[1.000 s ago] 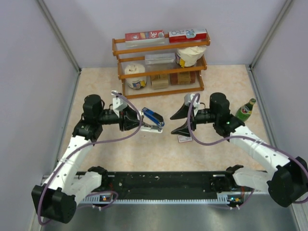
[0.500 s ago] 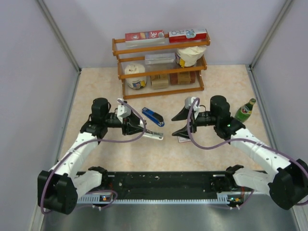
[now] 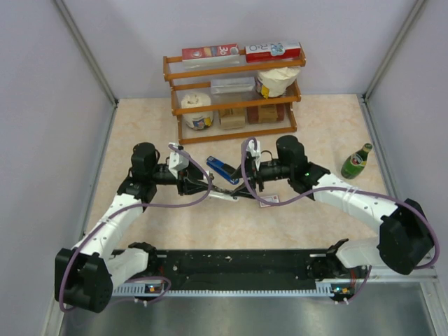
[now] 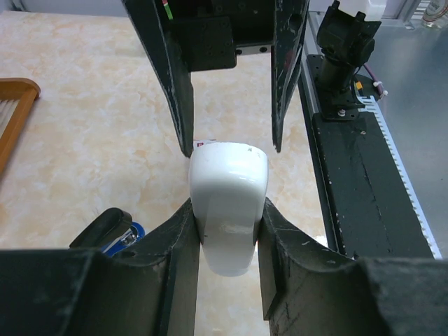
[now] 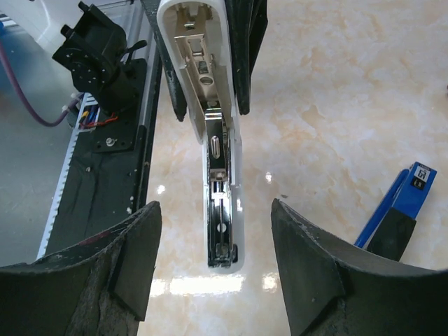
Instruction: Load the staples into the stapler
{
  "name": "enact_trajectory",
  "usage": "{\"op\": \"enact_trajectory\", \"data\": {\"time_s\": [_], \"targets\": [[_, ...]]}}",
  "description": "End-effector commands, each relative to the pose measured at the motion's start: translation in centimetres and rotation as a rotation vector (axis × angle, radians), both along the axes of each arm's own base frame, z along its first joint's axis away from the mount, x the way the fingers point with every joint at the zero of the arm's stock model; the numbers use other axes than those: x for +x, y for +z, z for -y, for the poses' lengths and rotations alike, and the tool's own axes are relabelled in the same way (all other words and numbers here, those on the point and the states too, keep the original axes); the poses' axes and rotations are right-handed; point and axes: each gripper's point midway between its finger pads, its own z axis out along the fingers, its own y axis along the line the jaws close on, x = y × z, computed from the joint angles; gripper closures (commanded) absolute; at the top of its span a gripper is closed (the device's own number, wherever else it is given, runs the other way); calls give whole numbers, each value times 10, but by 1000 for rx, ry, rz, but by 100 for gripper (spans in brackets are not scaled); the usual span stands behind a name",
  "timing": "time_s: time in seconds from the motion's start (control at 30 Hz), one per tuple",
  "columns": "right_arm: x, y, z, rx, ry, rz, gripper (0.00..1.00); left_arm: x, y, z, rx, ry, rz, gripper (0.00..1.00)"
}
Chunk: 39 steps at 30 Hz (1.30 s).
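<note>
While our left gripper (image 4: 227, 220) is clenched on the rear of the white stapler (image 4: 228, 175), holding it out over the table (image 3: 315, 126) with its metal channel (image 5: 218, 175) laid bare, our right gripper (image 5: 215, 210) is released and empty. Its fingers (image 5: 133, 266) stand on either side of the stapler's front end without touching it. The staples (image 3: 269, 200), in their small red-and-white box, lie on the table near the right gripper, just beside the stapler's tip, and none is in hand. We judge the chief risk to be a stray brush or closing of the right fingers here: a knock on the exposed channel could twist the stapler in the left grip or snap it shut. Going down for the box from so near, we could also sweep it aside or push it under the stapler. The blue stapler (image 3: 222, 170) lying just beside leaves little room to turn. A thin strip may slip or break if we pinch it off-centre.
</note>
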Motion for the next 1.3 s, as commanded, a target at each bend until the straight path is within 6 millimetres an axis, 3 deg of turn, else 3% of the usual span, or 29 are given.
{"op": "enact_trajectory", "data": {"time_s": [0.0,0.17,0.7,1.0,1.27], "targets": [[1,18,-20,27,20,65,36,-8,23,1,-38,-38,89,97],[-10,4,-26,-19,47,107,33,-8,27,2,-47,-36,86,97],[-3,-22,-43,-97,-4,121,32,-13,27,3,-56,-53,80,97],[-4,-22,-42,-96,4,127,50,-14,25,2,-55,-55,73,97],[-11,-23,-42,-93,40,116,52,-14,27,2,-57,-53,72,97]]}}
